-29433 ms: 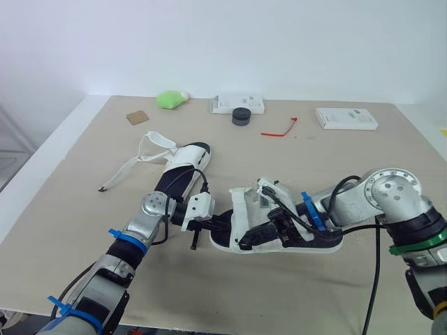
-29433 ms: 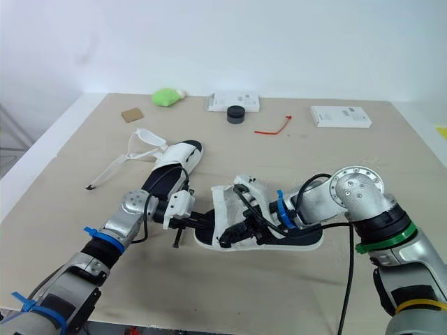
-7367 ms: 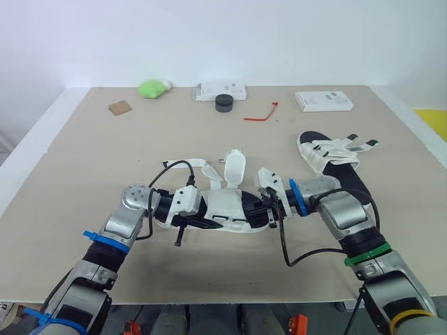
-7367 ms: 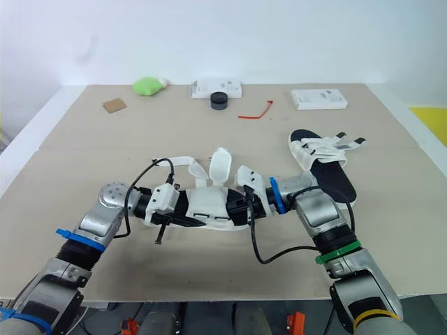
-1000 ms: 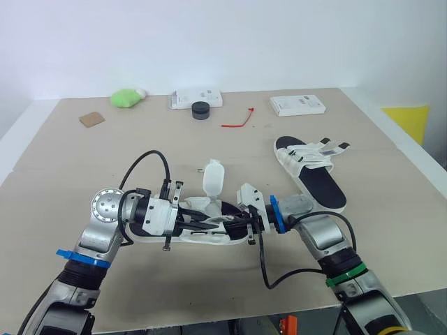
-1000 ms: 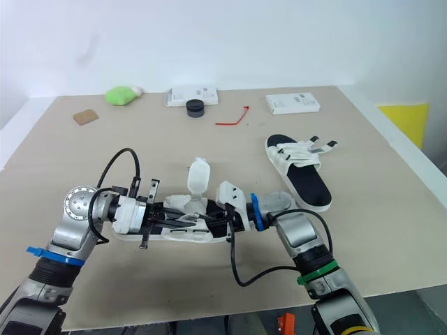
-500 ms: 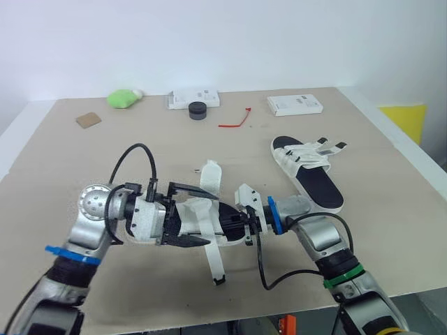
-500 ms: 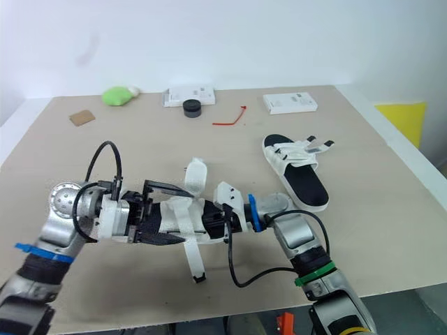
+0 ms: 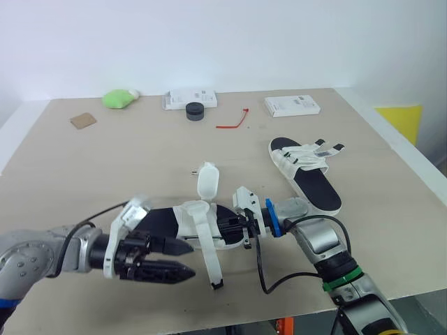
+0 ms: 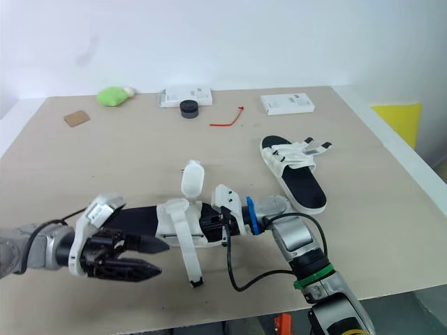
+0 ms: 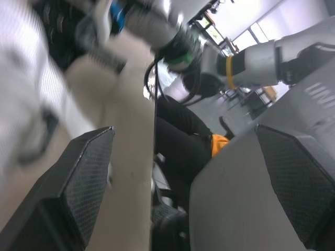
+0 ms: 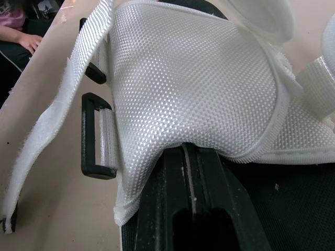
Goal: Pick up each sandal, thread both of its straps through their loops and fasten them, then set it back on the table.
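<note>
Beige tabletop [image 9: 105,160], far sandal [image 9: 307,174] lying at right; near sandal [image 9: 192,220] at centre, straps loose, sole under the shut right tool [image 9: 234,225], half hidden beneath them; left tool [image 9: 187,259] gapes wide beside it.

Bright, even light from overhead covers the beige table [image 9: 105,160] and the white wall [image 9: 279,42] behind it. Shadows are faint and soft: a thin one under the near sandal [image 9: 188,220], another under the far sandal [image 9: 307,174] to the right. In the left wrist view, windows [image 11: 241,21] glare white. In the right wrist view, the woven strap [image 12: 193,89] is evenly lit.
</note>
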`<action>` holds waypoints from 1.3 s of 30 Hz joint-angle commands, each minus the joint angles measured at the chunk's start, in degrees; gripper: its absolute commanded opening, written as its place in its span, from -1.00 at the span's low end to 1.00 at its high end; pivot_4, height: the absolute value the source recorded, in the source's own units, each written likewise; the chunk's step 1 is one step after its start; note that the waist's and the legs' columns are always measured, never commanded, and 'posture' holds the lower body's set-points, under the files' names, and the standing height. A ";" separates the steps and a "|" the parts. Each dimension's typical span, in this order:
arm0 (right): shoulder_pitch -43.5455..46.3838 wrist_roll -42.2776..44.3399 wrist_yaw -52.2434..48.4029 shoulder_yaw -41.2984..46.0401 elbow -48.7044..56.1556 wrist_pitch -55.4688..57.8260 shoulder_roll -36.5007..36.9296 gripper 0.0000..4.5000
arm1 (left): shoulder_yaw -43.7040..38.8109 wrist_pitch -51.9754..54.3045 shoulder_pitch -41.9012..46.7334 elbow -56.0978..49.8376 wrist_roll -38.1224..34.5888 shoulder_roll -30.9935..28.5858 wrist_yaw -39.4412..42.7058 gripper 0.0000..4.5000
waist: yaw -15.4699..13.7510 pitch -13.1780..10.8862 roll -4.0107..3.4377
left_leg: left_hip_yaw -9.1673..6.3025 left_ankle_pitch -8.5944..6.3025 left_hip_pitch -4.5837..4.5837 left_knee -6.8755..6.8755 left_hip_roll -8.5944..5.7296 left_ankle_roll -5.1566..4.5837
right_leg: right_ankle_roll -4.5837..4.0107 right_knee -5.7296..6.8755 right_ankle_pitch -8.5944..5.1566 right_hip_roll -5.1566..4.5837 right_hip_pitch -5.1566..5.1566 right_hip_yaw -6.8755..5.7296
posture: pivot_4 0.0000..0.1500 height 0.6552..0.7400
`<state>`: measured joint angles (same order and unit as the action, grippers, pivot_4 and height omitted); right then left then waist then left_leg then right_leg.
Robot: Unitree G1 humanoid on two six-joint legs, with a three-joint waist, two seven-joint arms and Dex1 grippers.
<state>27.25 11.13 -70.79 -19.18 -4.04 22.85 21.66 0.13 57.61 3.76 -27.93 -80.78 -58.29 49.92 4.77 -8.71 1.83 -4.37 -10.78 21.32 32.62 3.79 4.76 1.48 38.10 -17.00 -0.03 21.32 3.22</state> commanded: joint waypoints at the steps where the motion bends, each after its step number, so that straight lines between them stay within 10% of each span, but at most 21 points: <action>1: -5.39 -2.59 0.26 -6.65 -3.14 5.01 1.04 -1.00 | 0.88 0.10 -3.44 -0.21 4.50 2.95 -4.64 0.97 | 0.00 0.00 0.00 | 0.00 -0.03 -0.01 0.00 0.00 0.05 | -0.02 0.01 -0.03 0.00 0.00 0.01 | 1.00 1.00; 23: -6.24 -1.42 2.47 -6.28 -0.29 7.14 2.32 -1.00 | 8.10 9.58 12.26 11.16 15.27 23.41 -9.89 0.97 | -0.62 0.56 0.22 | 0.32 -0.50 -0.11 0.87 -0.18 0.65 | 0.17 -0.01 -0.28 -0.04 -0.14 0.58 | 1.00 1.00; 35: -5.38 -0.95 3.11 -6.10 -1.26 6.87 1.68 -1.00 | 3.40 14.57 12.86 11.94 11.76 26.85 -10.64 -0.90 | -0.53 0.54 0.23 | 0.37 -0.67 0.00 0.88 -0.16 0.57 | 0.46 0.00 -0.15 0.10 -0.25 0.79 | 1.00 1.00; 39: -5.13 -0.85 3.06 -6.10 -1.49 6.81 1.69 -1.00 | 1.87 15.36 11.64 11.18 10.39 25.72 -9.56 -0.97 | -0.37 0.54 0.24 | 0.37 -0.67 -0.03 0.94 -0.16 0.58 | 0.27 0.00 -0.26 0.10 -0.24 0.85 | 1.00 1.00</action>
<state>25.35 12.65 -67.48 -19.19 -0.36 26.14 23.35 3.97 72.92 15.76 -15.94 -69.46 -31.92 40.03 4.41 -8.17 2.07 -3.99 -11.46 21.29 33.55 3.63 5.35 1.74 38.10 -17.26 0.08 21.08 4.07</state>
